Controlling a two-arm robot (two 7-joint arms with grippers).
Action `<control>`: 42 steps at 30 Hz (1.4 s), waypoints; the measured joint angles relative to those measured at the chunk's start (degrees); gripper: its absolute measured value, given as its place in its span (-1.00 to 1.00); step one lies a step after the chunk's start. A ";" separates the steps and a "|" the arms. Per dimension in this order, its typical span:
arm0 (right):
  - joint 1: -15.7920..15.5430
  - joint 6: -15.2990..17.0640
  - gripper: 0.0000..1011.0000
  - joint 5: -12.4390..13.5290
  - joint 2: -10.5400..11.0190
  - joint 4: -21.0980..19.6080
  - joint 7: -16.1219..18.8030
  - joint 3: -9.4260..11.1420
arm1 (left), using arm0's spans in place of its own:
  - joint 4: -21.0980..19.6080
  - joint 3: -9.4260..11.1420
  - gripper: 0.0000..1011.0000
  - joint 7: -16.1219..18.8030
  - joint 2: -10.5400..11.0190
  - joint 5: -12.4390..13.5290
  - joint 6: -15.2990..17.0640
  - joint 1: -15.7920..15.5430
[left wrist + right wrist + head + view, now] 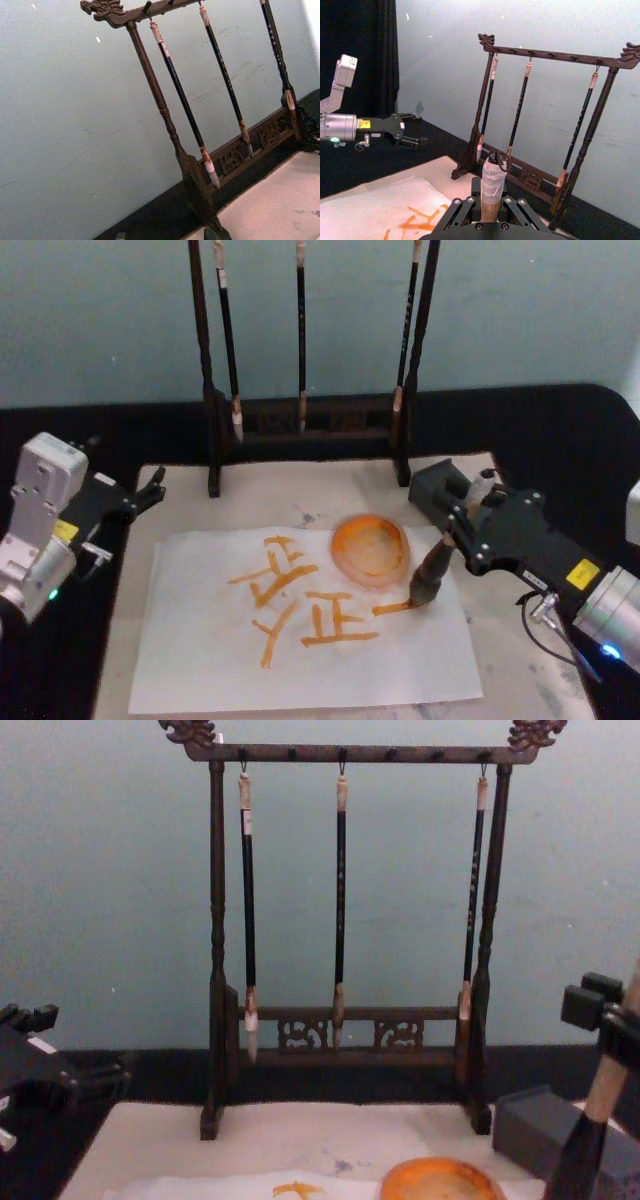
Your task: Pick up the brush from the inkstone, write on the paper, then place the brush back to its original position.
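The brush (pixel 431 578) has a pale handle and a black lower section. It stands tilted, with its tip on the white paper (pixel 200 660) at the right end of a short orange stroke. My right gripper (pixel 456 536) is shut on the handle; its wrist view shows the handle's top and cord loop (pixel 492 175) between its fingers. Several orange strokes cover the middle of the paper. A dark grey block, the inkstone (pixel 438 490), sits just behind the right gripper. My left gripper (pixel 150 490) is open and idle at the mat's far left corner.
A round dish of orange ink (pixel 370 550) lies on the paper's far edge, left of the brush. A dark wooden rack (pixel 300 425) with three thin hanging brushes stands at the back. The beige felt mat (pixel 290 490) lies under the paper on a black cloth.
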 joint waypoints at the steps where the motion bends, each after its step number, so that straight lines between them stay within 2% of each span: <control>1: -0.09 -0.02 -0.67 0.00 0.01 -0.08 0.00 0.14 | 0.00 0.00 1.00 0.00 0.00 0.00 0.00 0.00; 6: -0.39 -0.14 -0.67 0.23 -0.10 -0.71 -0.05 0.88 | 0.00 0.00 1.00 0.00 0.00 0.00 0.00 0.00; 14: 0.18 -0.27 -0.67 2.05 -0.97 -1.82 0.00 1.78 | 0.00 0.00 1.00 0.00 0.00 0.00 0.00 0.00; 19: 1.92 0.12 -0.67 3.37 -2.50 -1.15 -0.40 1.71 | 0.00 0.00 1.00 0.00 0.00 0.00 0.00 0.00; 22: 3.90 1.90 -0.67 5.71 -4.14 0.40 -0.86 1.54 | 0.00 0.00 1.00 0.00 0.00 0.00 0.00 0.00; 23: 3.90 1.90 -0.67 5.71 -4.14 0.40 -0.86 1.54 | 0.00 0.00 1.00 0.00 0.00 0.00 0.00 0.00; 32: 9.28 10.00 -0.67 15.39 -8.38 5.33 -3.77 2.02 | 0.00 0.00 1.00 0.00 0.00 0.00 0.00 0.01; 35: 11.55 14.67 -0.67 20.57 -10.00 8.01 -5.44 2.85 | 0.00 0.00 1.00 0.00 0.00 0.01 0.00 0.01; 36: 11.98 15.41 -0.67 21.38 -10.28 8.56 -5.72 3.03 | 0.00 0.00 1.00 0.00 0.00 0.00 0.00 0.00; 37: 12.91 17.46 -0.67 23.56 -10.87 9.77 -6.38 3.40 | 0.00 0.00 1.00 0.00 0.00 0.00 0.00 0.00; 38: 12.91 17.46 -0.67 23.56 -10.87 9.77 -6.38 3.40 | 0.00 0.00 1.00 0.00 0.00 0.00 0.00 0.00; 39: 13.90 19.55 -0.67 25.65 -11.40 11.10 -7.11 3.76 | 0.00 0.00 1.00 0.00 0.00 0.00 0.00 0.01; 41: 14.74 21.28 -0.67 27.32 -11.78 12.20 -7.68 4.04 | 0.00 0.00 1.00 0.00 0.00 0.00 0.00 0.00; 42: 15.60 23.19 -0.67 29.14 -12.12 13.43 -8.35 4.34 | 0.00 0.00 1.00 0.00 0.00 0.00 0.00 0.00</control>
